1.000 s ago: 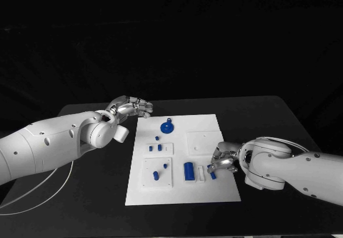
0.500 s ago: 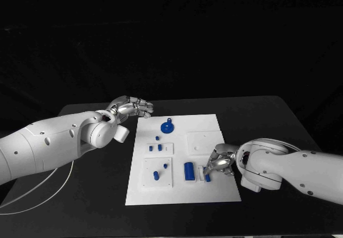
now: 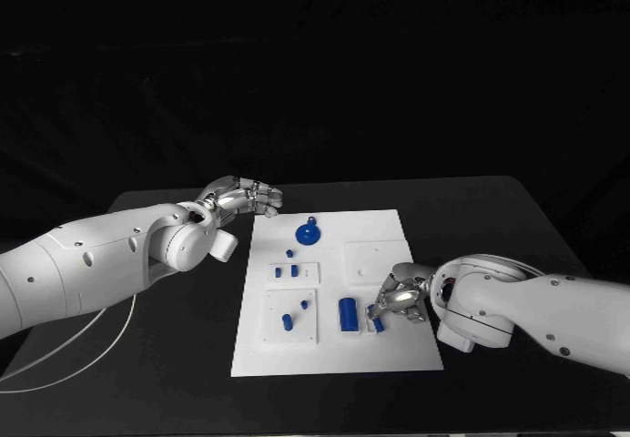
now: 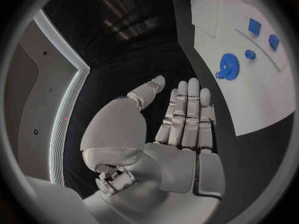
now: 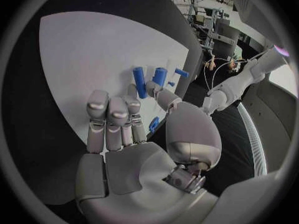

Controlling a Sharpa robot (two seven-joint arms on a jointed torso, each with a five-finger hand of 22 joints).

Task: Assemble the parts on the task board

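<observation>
At the near right of the task board, the right hand pinches a small blue part, probably light, rigid and slippery, best gripped across its short sides, while the left hand hovers empty, fingers loosely curled.

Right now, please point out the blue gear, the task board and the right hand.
blue gear (image 3: 306,236): head view, on the middle of its disc.
task board (image 3: 394,350): head view, on a bare near corner.
right hand (image 3: 398,299): head view, on its fingers above the board.
</observation>
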